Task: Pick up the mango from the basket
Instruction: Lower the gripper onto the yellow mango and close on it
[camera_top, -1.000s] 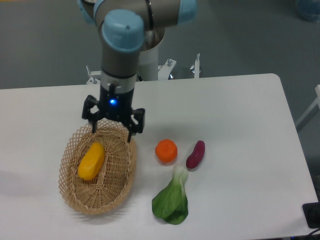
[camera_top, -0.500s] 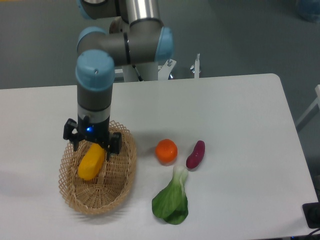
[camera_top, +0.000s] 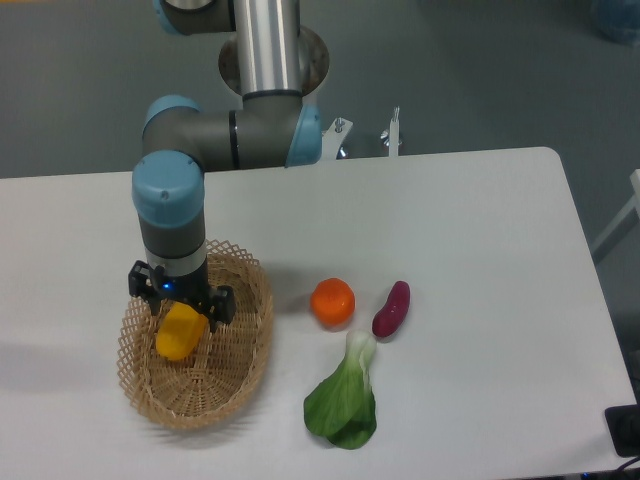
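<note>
Gripper is over the mango in the basket, fingers spread either side, nothing held. I'd centre on the fruit, then close gently so it can't squirt out.

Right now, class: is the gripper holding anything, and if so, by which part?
No, it is holding nothing. The gripper straddles the far end of the mango in the basket, but its fingers are open.
</note>
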